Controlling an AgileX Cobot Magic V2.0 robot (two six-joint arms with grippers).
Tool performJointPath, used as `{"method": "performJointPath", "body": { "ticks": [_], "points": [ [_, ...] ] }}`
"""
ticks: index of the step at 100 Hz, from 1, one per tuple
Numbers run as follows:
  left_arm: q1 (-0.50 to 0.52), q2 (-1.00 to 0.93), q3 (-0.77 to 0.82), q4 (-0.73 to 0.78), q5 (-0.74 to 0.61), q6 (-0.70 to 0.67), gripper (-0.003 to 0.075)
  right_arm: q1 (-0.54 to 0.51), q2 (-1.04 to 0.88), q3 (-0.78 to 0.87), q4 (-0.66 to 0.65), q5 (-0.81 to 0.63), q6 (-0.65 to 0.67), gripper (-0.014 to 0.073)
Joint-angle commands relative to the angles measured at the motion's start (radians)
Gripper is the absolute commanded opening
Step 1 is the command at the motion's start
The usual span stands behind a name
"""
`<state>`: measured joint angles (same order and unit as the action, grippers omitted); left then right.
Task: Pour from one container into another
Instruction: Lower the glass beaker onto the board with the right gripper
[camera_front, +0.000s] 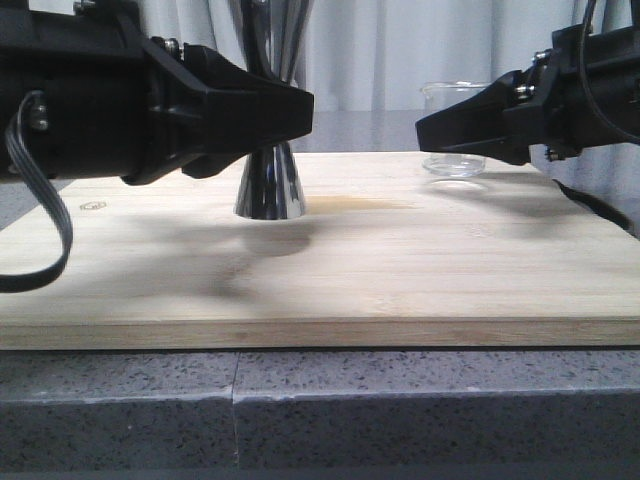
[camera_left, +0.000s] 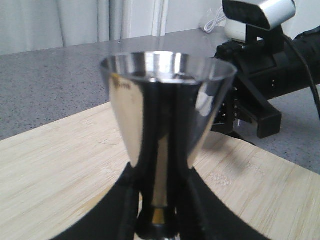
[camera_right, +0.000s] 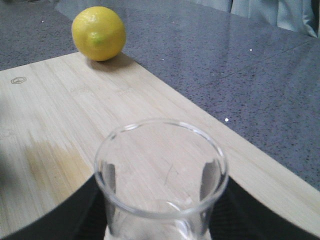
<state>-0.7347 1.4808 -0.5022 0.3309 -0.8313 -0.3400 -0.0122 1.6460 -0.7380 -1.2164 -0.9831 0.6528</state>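
The steel jigger is held upright a little above the wooden board, its gold band at the narrow waist. My left gripper is shut on that waist, one black finger on each side. The jigger's wide cup fills the left wrist view. To the right, the clear glass beaker sits upright in my right gripper, whose fingers press on both sides of its wall. The beaker's base is at or just over the board; I cannot tell which. It looks empty.
A yellow lemon lies on the grey counter at the board's far corner. A brownish wet stain marks the board between jigger and beaker. The right arm with its camera is close behind the jigger. The counter's front edge runs below the board.
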Motion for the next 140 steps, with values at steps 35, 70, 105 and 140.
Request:
{"method": "performJointPath", "body": {
  "ticks": [35, 70, 105, 140],
  "points": [
    [0.000, -0.037, -0.027, -0.015, -0.099, -0.008, 0.0060, 0.010, -0.014, -0.017, 0.023, -0.034, -0.041, 0.0278],
    [0.000, -0.037, -0.027, -0.015, -0.099, -0.008, 0.0060, 0.010, -0.007, -0.017, 0.023, -0.034, -0.072, 0.0278],
    [0.000, -0.037, -0.027, -0.015, -0.099, -0.008, 0.0060, 0.010, 0.046, -0.017, 0.023, -0.085, -0.074, 0.0278],
    [0.000, -0.037, -0.027, -0.015, -0.099, -0.008, 0.0060, 0.010, 0.048, -0.017, 0.023, -0.085, -0.074, 0.0278]
  ]
}}
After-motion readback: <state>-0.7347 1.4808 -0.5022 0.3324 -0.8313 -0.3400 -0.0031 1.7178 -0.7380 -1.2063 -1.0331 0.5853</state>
